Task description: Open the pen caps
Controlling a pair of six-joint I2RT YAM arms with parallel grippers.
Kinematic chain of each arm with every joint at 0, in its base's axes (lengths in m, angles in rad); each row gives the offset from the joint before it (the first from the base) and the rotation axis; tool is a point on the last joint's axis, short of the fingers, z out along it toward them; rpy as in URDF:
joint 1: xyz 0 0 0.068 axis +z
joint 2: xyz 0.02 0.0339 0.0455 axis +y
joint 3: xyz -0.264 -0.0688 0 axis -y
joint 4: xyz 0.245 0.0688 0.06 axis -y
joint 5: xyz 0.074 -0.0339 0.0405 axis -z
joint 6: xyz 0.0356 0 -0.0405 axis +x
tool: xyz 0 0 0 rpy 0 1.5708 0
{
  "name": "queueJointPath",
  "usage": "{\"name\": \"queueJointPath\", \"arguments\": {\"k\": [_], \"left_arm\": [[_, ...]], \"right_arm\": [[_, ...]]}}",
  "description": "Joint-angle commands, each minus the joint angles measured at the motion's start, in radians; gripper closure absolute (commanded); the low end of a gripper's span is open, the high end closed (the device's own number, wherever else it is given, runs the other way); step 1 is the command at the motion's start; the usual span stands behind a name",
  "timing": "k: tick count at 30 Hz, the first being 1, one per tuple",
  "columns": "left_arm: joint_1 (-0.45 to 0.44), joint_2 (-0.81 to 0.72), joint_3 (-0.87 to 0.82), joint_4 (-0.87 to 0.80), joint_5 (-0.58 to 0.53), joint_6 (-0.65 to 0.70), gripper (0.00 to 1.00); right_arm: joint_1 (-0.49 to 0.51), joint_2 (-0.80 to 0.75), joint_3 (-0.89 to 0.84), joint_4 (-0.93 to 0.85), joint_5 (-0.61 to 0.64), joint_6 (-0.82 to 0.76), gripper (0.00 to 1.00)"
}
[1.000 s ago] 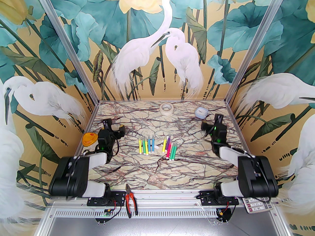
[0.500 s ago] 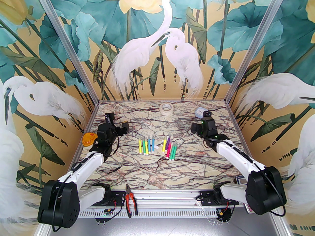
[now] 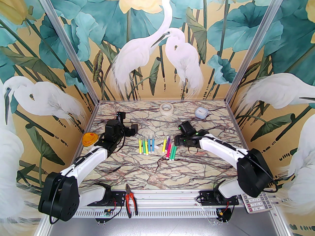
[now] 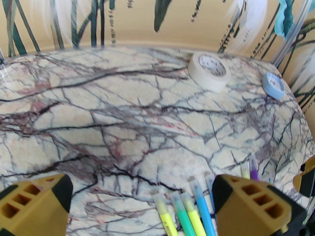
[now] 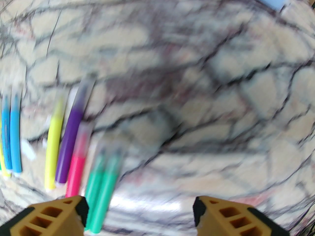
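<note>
- The pen caps (image 3: 150, 137) are small, pale, see-through plastic sleeves, still seated on the 12 o'clock ends of short thin markers lying flat mid-table.
- The markers form two clusters. The left cluster (image 3: 146, 147) holds yellow, green, yellow and two blue barrels, nearly parallel. The right cluster (image 3: 173, 152) holds yellow, purple, pink and two green ones, fanned slightly.
- The left gripper (image 4: 141, 205) has its jaws spread wide and grips nothing. In the top view it hangs at about 10 o'clock of the left cluster, near it but apart.
- In the left wrist view the capped tips of that cluster lie low between the blocky, ribbed ochre fingers (image 4: 253, 205) with black edges, closer to the one on the right of the frame.
- The right gripper (image 5: 139, 217) has its jaws apart with bare table between them. In the top view it sits at about 3 o'clock of the right cluster, just beside the green pair.
- The right wrist view is blurred. The green barrels run down at about 7 o'clock, just beside the finger on the left of the frame; whether they touch cannot be told.
- The table (image 3: 187, 171) is a glossy cream marble-pattern surface with dark veins.
- At its 12 o'clock edge lie a flat roll of cream masking tape (image 3: 166, 108) and a small, rounded pale-blue lidded box (image 3: 201, 112).
- A translucent orange plastic piece (image 3: 89, 139) rests at the 9 o'clock edge.
- Red-handled pliers (image 3: 130, 200) lie on the metal rail at 6 o'clock.
</note>
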Motion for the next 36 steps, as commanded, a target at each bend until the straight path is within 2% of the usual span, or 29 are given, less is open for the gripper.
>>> {"name": "queueJointPath", "arguments": {"k": [1, 10, 27, 36], "left_arm": [[-0.009, 0.02, 0.036, -0.024, 0.028, -0.004, 0.01], [-0.01, 0.048, 0.052, -0.015, 0.051, 0.008, 0.01], [-0.011, 0.059, 0.053, -0.01, 0.051, 0.037, 0.01], [-0.011, 0.072, 0.051, -0.011, 0.054, 0.037, 0.01]], "right_arm": [[0.032, 0.022, 0.03, -0.044, -0.04, 0.108, 0.3], [0.058, 0.092, 0.069, -0.096, -0.088, 0.143, 0.48], [0.058, 0.199, 0.084, -0.061, -0.172, 0.152, 0.55], [0.059, 0.241, 0.098, -0.073, -0.158, 0.138, 0.57]]}}
